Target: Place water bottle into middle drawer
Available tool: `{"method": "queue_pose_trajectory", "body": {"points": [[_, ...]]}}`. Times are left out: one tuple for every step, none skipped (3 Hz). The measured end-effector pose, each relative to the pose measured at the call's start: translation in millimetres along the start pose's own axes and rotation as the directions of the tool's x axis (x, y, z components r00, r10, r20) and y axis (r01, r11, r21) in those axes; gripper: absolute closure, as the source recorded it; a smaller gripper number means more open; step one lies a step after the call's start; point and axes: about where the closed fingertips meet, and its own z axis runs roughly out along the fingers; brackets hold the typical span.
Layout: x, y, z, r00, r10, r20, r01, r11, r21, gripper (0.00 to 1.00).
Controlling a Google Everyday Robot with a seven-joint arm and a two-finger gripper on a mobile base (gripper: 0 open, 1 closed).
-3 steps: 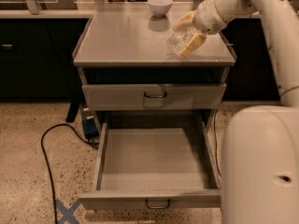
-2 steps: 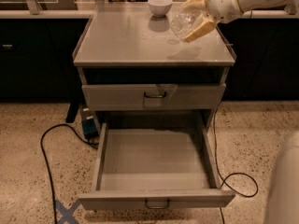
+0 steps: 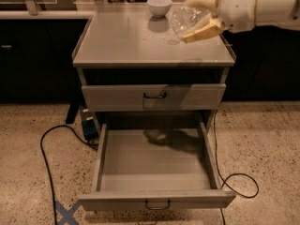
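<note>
My gripper is at the upper right, above the right rear part of the cabinet top. It is shut on the water bottle, a clear plastic bottle held tilted in the air between the pale fingers. The middle drawer is pulled out wide open below, its grey floor bare, with a small dark handle on its front panel. The bottle's shadow falls on the drawer's back part.
A white round bowl stands at the back of the cabinet top. The drawer above is shut. Black cables lie on the speckled floor on both sides. A blue tape cross marks the floor at the front left.
The gripper has lifted the bottle higher above the cabinet top. The large pale robot part that covered the lower right a second ago has left the view.
</note>
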Motion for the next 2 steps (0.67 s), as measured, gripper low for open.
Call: {"method": "queue_pose_trajectory", "body": {"points": [[-8.6,35.6,29.4,0.999,0.025,0.037,-0.022,0.9973,-0.071,1.0],[-8.7,35.8,29.7,0.999,0.025,0.037,-0.022,0.9972,-0.071,1.0]]}}
